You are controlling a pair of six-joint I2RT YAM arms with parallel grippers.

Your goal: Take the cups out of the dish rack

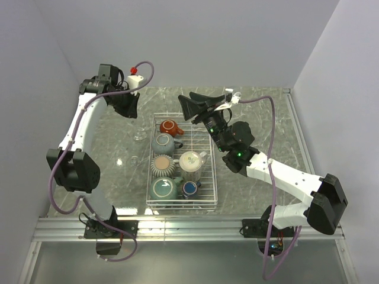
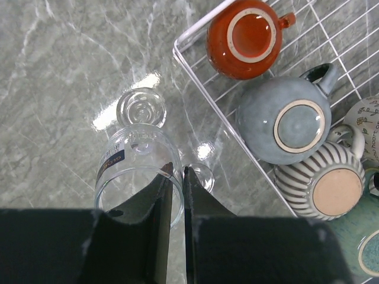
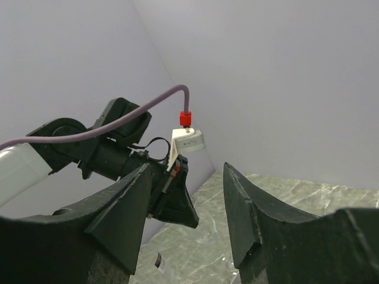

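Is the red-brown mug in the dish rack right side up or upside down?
Upside down. The red-brown mug sits in the dish rack with its pale foot ring and closed base facing up; no opening shows.

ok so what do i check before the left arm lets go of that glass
1. left gripper jaws closed on stemmed glass rim: ok
2. glass foot resting on table: cannot tell
3. glass outside the dish rack: ok
4. right gripper open, empty, raised clear: ok
5. rack unloaded: not ok, red-brown mug and others inside
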